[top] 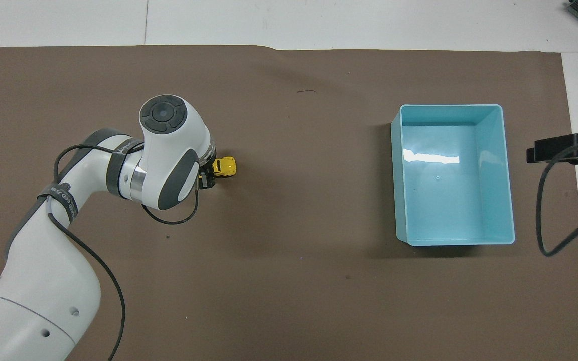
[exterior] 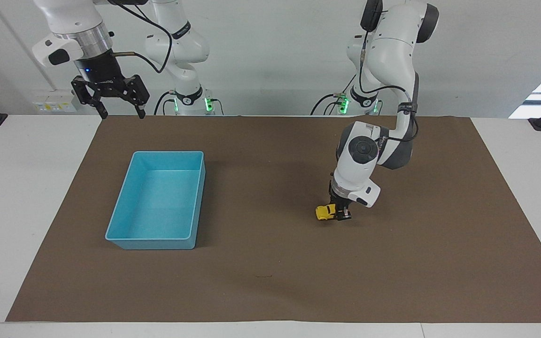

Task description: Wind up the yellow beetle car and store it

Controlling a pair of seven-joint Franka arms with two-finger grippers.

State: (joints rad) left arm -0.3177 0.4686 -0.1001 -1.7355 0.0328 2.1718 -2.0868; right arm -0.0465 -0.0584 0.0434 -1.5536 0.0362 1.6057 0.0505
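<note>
The yellow beetle car (exterior: 324, 212) is a tiny yellow toy on the brown mat, toward the left arm's end of the table; it also shows in the overhead view (top: 226, 166). My left gripper (exterior: 341, 213) points down and is shut on the car's rear, holding it down at the mat; in the overhead view the left gripper (top: 209, 175) is mostly hidden under the wrist. The light-blue tray (exterior: 121, 213) stands empty toward the right arm's end, also in the overhead view (top: 507, 170). My right gripper (exterior: 115, 101) waits open, high above the tray's end of the mat.
A brown mat (exterior: 270, 281) covers most of the white table. The right arm's black cable and part of its hand (top: 560, 150) show at the edge of the overhead view, beside the tray.
</note>
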